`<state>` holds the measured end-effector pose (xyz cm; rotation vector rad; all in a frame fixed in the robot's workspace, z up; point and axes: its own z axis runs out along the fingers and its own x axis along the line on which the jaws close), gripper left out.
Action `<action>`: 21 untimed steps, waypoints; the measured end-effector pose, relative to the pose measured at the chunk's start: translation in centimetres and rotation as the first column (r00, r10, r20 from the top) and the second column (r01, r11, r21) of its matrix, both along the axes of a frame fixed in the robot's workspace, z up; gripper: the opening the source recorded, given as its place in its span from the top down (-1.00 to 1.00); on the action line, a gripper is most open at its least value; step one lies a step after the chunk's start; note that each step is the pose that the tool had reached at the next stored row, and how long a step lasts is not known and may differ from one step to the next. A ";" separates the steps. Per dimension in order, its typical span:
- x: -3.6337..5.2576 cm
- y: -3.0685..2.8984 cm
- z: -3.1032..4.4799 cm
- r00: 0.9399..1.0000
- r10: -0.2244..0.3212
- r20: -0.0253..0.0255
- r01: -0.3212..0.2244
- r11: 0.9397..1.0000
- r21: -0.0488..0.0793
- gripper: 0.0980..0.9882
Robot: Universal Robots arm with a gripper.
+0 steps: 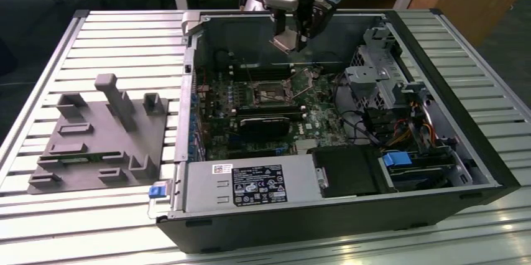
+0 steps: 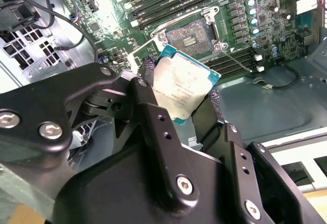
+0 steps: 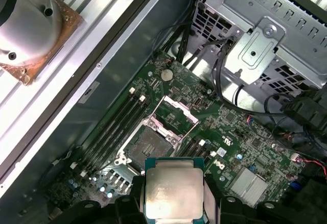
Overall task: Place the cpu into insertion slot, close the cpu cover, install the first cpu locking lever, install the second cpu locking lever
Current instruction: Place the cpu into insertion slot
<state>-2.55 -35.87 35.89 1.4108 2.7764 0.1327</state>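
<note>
**One cpu (image 3: pixel 174 188), likely light, stiff, fragile: edge hold only**

The slatted table (image 1: pixel 99 35) is carrying the open computer case (image 1: pixel 489 153); room inside is looking tight. The insertion slot (image 3: pixel 145 145) is lying bare, cpu cover (image 3: pixel 174 113) raised. The gripper (image 2: pixel 183 83) is clamping the cpu by opposite edges, clear of the slot.

surface: slatted table (image 1: pixel 124 35) | on it: open computer case (image 1: pixel 290 224); grey fixture block (image 1: pixel 91 144)
</note>
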 end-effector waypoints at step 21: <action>0.00 0.00 -0.05 0.999 -0.039 0.000 0.039 0.999 0.000 0.00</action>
